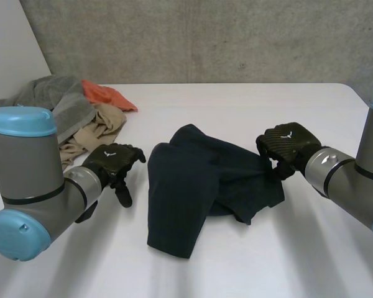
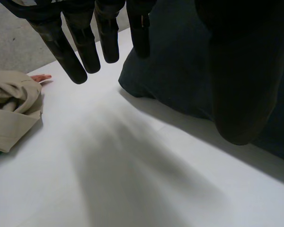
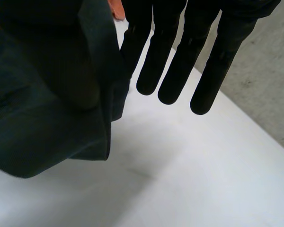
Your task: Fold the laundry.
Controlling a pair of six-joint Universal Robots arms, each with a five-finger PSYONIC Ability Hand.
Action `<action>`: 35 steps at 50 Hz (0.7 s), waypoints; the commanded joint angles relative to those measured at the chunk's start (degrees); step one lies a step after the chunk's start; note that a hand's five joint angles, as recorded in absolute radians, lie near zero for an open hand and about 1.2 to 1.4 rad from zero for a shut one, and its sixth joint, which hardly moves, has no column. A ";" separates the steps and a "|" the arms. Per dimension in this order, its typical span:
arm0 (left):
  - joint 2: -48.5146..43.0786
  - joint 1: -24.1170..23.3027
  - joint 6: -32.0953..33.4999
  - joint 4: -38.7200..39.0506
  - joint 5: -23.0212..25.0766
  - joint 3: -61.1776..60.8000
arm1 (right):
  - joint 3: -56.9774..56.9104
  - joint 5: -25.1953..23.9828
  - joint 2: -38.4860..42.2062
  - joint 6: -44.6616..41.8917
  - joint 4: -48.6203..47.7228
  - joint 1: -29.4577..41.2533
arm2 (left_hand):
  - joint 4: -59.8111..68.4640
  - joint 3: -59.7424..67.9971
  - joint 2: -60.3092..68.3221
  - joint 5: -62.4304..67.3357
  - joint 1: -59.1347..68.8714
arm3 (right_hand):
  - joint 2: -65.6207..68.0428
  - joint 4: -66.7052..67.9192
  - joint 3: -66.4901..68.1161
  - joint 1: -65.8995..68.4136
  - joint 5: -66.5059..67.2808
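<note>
White table (image 1: 236,105): dark garment (image 1: 180,192) mid-surface, pile (image 1: 81,118) at far-left corner.
Wrist views: left hand (image 2: 84,47) fingers straight, apart, beside garment; right hand (image 3: 182,71) pinches garment's right edge, straight fingers against thumb. Head view shows cloth bunching there.

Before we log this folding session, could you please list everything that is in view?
dark garment: one, dark navy, crumpled at the table's middle
grey towel: one, grey, in the pile at the far left
orange cloth: one, orange, at the pile's far side
beige garment: one, beige, at the pile's near side
table: one, white
wall: one, grey concrete, behind the table
left hand: one, black, open, between pile and dark garment
right hand: one, black, pinching the dark garment's right edge
left arm: one, grey, light-blue caps
right arm: one, grey, light-blue cap
</note>
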 commanded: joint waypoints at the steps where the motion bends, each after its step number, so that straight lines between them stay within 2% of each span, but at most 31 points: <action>1: 1.60 -0.27 0.64 0.57 5.00 3.47 | 0.38 -4.38 3.25 4.51 1.14 -1.38 | -9.02 -9.24 -9.14 -8.43 -9.85 | 25.84 26.07 26.23 26.24 26.54; 8: -1.82 0.16 0.64 2.33 4.65 6.80 | 0.38 -7.02 1.05 9.17 2.37 -1.99 | -9.02 -9.24 -9.14 -8.43 -9.85 | 25.84 26.07 26.23 26.24 26.54; 12: -7.44 0.08 0.73 2.33 5.00 12.95 | 0.29 -7.46 0.78 9.96 2.46 -2.69 | -9.02 -9.24 -9.14 -8.43 -9.85 | 25.84 26.07 26.23 26.24 26.54; 16: -15.34 -0.27 1.69 -1.08 6.49 20.85 | 0.38 -7.46 1.40 9.87 2.54 -2.69 | -7.68 -7.90 -7.79 -7.08 -8.50 | 25.84 26.07 26.23 26.24 26.54; 18: -17.72 -0.36 2.57 -3.02 6.58 23.32 | 0.46 -7.46 1.49 9.87 2.54 -2.61 | 2.74 2.52 2.62 3.33 1.91 | 25.84 26.07 26.23 26.24 26.54; 19: -19.47 -0.36 3.70 -4.86 6.49 25.60 | 0.55 -7.46 1.49 9.87 2.63 -2.61 | 18.12 17.90 18.00 18.71 17.29 | 25.84 26.07 26.23 26.24 26.54; 21: -20.37 -0.27 4.50 -6.46 6.41 27.98 | 0.64 -7.46 1.49 10.05 2.63 -2.52 | 39.70 39.48 39.59 40.30 38.88 | 25.84 26.07 26.23 26.24 26.54; 22: -20.63 -0.45 4.94 -7.50 6.23 30.08 | 0.73 -7.55 1.14 10.14 2.63 -2.52 | 60.77 60.55 60.65 61.36 59.94 | 25.84 26.07 26.23 26.24 26.54; 24: -20.29 -0.62 4.77 -7.69 5.88 32.20 | 0.82 -7.64 1.05 10.22 2.63 -2.52 | 60.98 60.76 60.86 61.57 60.15 | 25.84 26.07 26.23 26.24 26.54; 29: -16.60 -2.73 3.80 -4.98 3.34 40.97 | 0.64 -7.99 -0.70 11.19 2.63 -2.52 | 60.98 60.76 60.86 61.57 60.15 | -44.16 -43.93 -43.77 -43.76 -43.46; 35: -13.52 -5.98 3.89 0.39 1.13 49.43 | -0.59 -7.99 -3.52 14.18 3.42 -4.36 | 60.98 60.76 60.86 61.57 60.15 | -44.16 -43.93 -43.77 -43.76 -43.46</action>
